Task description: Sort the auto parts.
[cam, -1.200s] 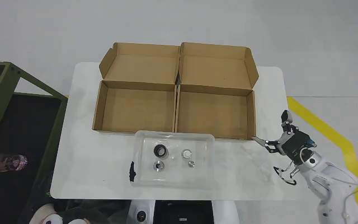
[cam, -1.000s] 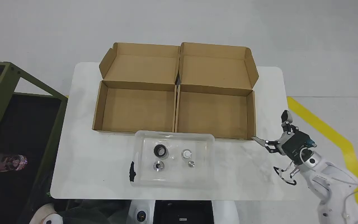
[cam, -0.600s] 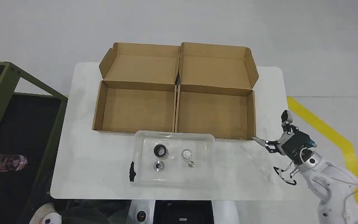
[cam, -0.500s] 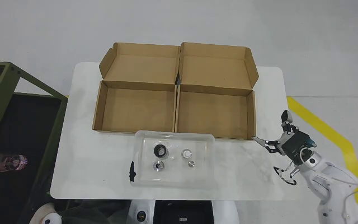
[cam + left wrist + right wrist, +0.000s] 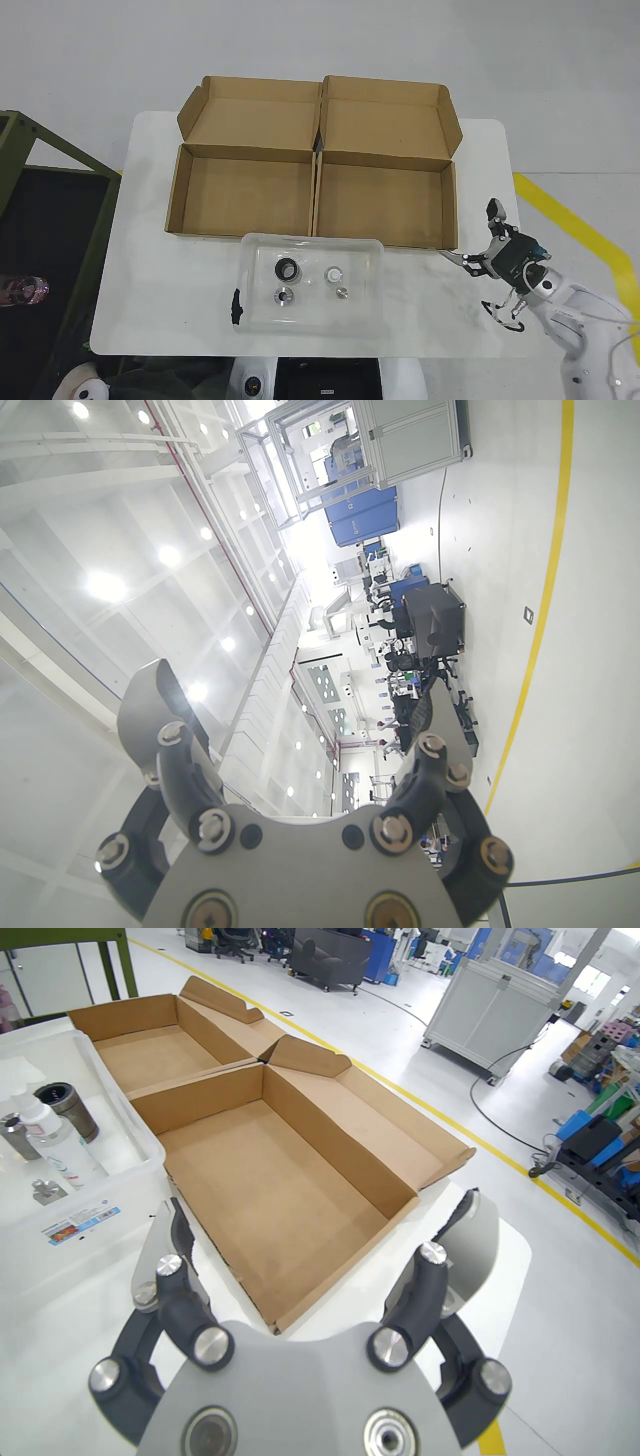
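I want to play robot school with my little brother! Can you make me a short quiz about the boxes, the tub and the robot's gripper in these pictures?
1. True or false: the two cardboard boxes are both empty.
2. How many things sit inside the clear tub? A) two B) four C) seven
3. Fill in the missing word: the right gripper, near the corner of one box, is ____ (open or shut).

Key: 1 true. 2 B. 3 open.
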